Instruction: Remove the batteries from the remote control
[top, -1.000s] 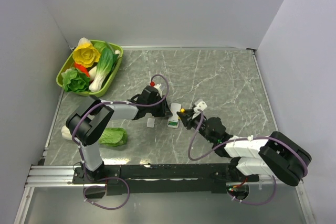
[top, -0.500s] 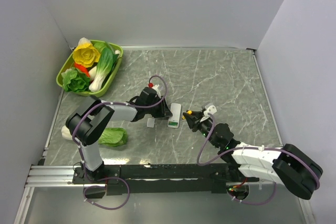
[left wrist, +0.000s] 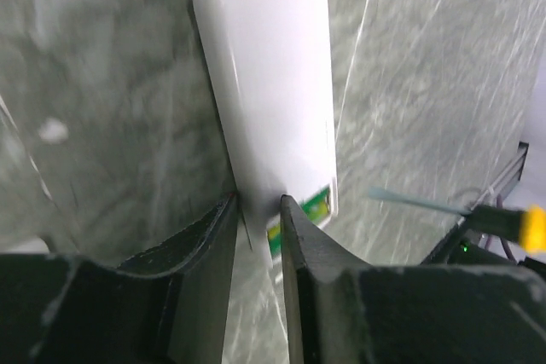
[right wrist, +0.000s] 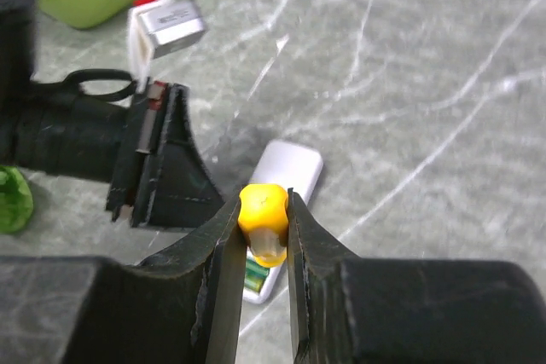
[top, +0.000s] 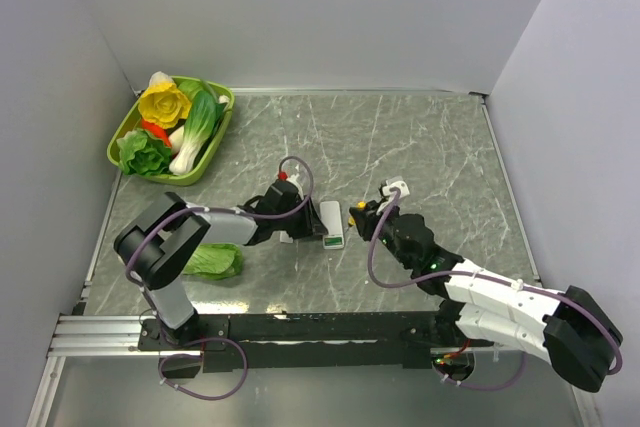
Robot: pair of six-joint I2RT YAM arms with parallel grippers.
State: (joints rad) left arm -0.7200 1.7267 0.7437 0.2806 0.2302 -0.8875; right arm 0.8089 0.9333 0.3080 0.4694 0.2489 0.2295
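Note:
The white remote control (top: 331,219) lies mid-table with its green battery end (top: 335,241) toward me. The green batteries (left wrist: 316,207) show in that open end, and in the right wrist view (right wrist: 254,275) too. My left gripper (top: 303,221) is at the remote's left side, and its jaws pinch the remote's (left wrist: 269,83) near edge. My right gripper (top: 358,212) is shut on the yellow handle of the screwdriver (right wrist: 263,215), held just right of and above the remote (right wrist: 288,175). The screwdriver's shaft (left wrist: 418,203) points toward the battery end.
A green tray (top: 215,142) of toy vegetables stands at the back left. A green leafy vegetable (top: 215,261) lies near the left arm's base. A small white cover piece (top: 287,237) lies by the left gripper. Grey walls close in the table.
My left gripper has slid a little nearer along the remote's left side. My right arm has swung its body rightward, while the screwdriver stays close to the remote's right side.

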